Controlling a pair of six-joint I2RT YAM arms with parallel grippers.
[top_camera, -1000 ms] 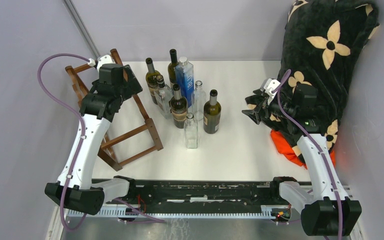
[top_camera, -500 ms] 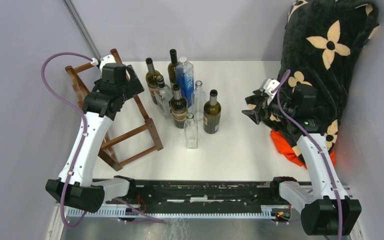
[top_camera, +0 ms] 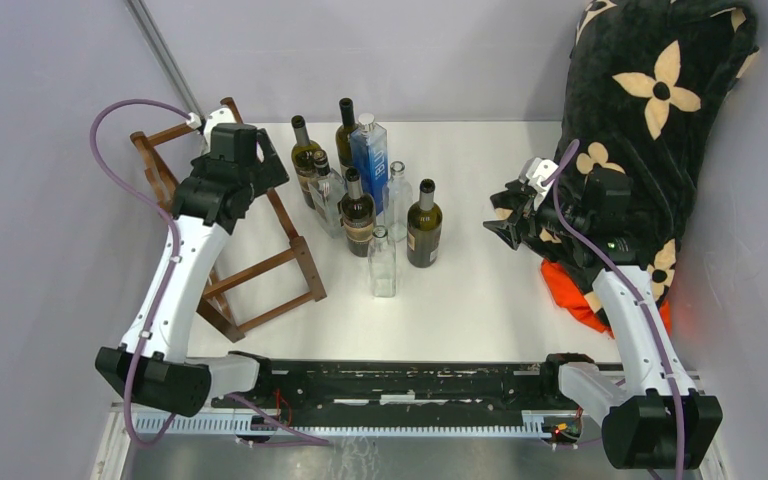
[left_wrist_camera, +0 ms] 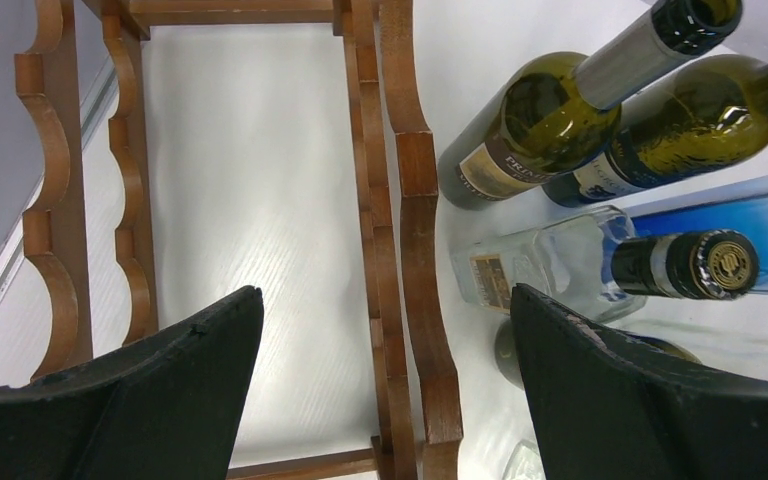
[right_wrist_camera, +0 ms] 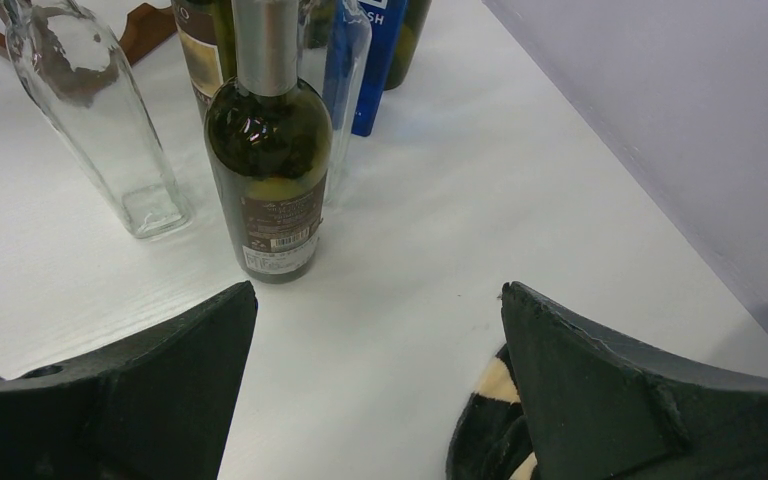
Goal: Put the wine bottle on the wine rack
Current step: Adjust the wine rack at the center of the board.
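A white desk [top_camera: 490, 310] is closed in by pale grey walls at the back and on both sides.

The left tool [left_wrist_camera: 382, 295] hangs over the wine rack [left_wrist_camera: 415, 190]. Its jaws are spread wide with nothing between them. The rack's scalloped rails run straight below it, and bare desk shows through the frame. Just to that tool's right a cluster of bottles stands upright, close against the rack's rail: three green ones, a blue bottle [top_camera: 370, 155] and some of clear glass.

The right tool [right_wrist_camera: 378, 290] sits well above the desk, equally wide open and empty. Ahead of it and a little to its left stands the wine bottle [right_wrist_camera: 265, 150], dark green with a silver neck, upright on the desk and apart from the rack. A clear square bottle [right_wrist_camera: 100, 110] stands further to this tool's left. Behind this tool and to its right a black blanket with cream flowers [top_camera: 660, 80] is heaped against the wall, with an orange cloth [top_camera: 572, 290] beneath it.

Open desk lies between the right tool and the wine bottle, and on towards the near edge.
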